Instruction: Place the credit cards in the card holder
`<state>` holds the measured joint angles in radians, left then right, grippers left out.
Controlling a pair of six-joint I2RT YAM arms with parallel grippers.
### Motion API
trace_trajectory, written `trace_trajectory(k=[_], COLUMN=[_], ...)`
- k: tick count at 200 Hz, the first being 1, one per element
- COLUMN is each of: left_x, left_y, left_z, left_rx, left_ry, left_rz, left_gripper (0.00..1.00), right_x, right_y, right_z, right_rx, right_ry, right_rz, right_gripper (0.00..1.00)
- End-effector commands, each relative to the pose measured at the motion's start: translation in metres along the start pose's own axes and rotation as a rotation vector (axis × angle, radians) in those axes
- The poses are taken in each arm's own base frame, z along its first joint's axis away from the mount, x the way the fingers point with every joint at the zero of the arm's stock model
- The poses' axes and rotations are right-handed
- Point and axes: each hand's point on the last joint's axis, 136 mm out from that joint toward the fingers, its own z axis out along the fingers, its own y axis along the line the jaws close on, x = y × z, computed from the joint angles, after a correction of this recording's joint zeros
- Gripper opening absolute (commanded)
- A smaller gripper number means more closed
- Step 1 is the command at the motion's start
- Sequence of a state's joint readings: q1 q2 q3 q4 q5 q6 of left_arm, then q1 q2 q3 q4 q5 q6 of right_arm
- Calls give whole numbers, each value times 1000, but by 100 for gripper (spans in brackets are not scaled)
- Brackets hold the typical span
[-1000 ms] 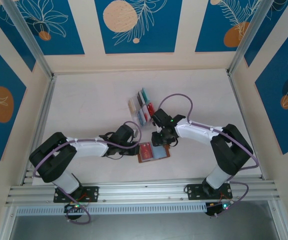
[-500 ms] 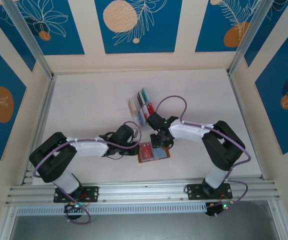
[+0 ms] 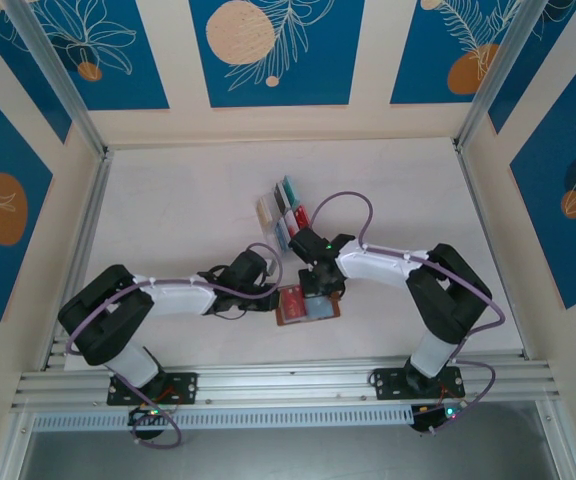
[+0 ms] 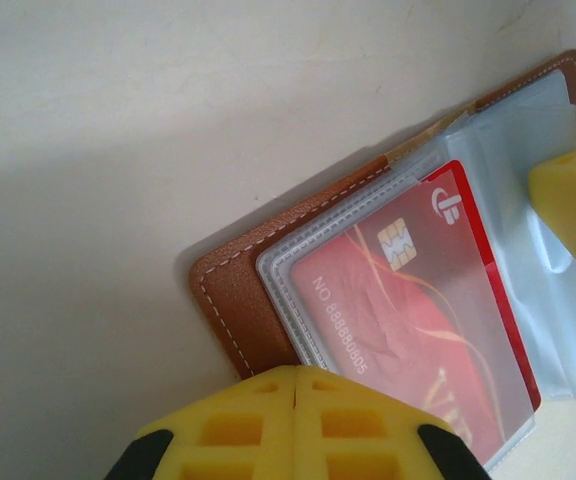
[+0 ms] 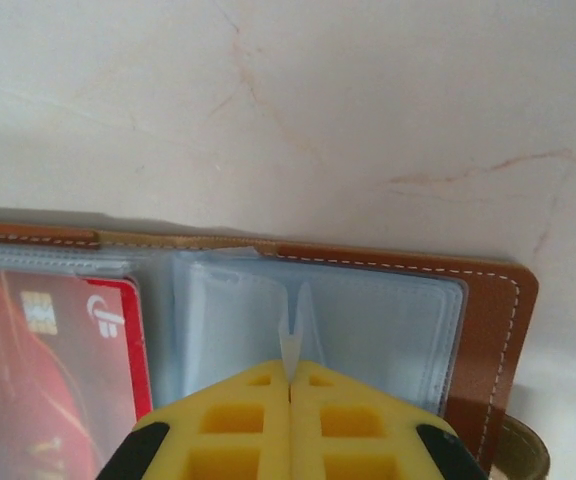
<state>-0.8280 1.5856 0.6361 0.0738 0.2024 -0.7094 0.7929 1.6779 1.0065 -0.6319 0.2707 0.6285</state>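
One card holder (image 3: 306,306) lies open, long axis left-to-right: left fingers (image 4: 288,400), closed and empty, at its left edge by the pocketed red card (image 4: 418,330); right fingers (image 5: 280,395) pinched closed on a clear pocket leaf (image 5: 293,335) of its right half; loose credit cards (image 3: 283,212) near, beyond its far edge.

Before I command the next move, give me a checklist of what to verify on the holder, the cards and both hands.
1. The holder lies open: ok.
2. The red card sits inside a clear pocket: ok.
3. The left hand is shut at the holder's edge; whether it pins the holder down: cannot tell.
4. The right hand is shut on a pocket leaf: ok.
5. The empty pocket has its mouth spread for a card: cannot tell.
6. Next card in a hand: not ok; the other cards lie beyond the holder.
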Motion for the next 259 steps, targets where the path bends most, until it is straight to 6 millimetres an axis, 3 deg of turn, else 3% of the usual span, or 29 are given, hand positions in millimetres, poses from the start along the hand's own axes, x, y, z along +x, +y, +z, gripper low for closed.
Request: trace_trajectory(k=[1,31,68,105,169,237,259], left_x=[67,66,66,66,68,69,70], left_y=[53,51,48,47,46,45,46], left_z=[11,14,17,17,21,21,21], left_rx=[-180,-176,-166,-161,-142,-128,-130], left_ry=[206,207,206,201,205,201,203], left_rz=[-52,-54,-58,-65,-76,-84,-84], left_gripper=[3,3,3,2,3,2,3], right_x=[3,2,1,7,30,40,34], right_y=[4,24,50,62,75,69,62], right_z=[-20,-27,-31,-30,-40,-37,-54], right_rx=[-3,-100,-237,-369,-584,-639,-607], right_ry=[-3,11,43,94,165,229,157], right_rz=[-23,-36,-13,56,107,91,43], right_gripper=[0,0,24,32,43,40,40])
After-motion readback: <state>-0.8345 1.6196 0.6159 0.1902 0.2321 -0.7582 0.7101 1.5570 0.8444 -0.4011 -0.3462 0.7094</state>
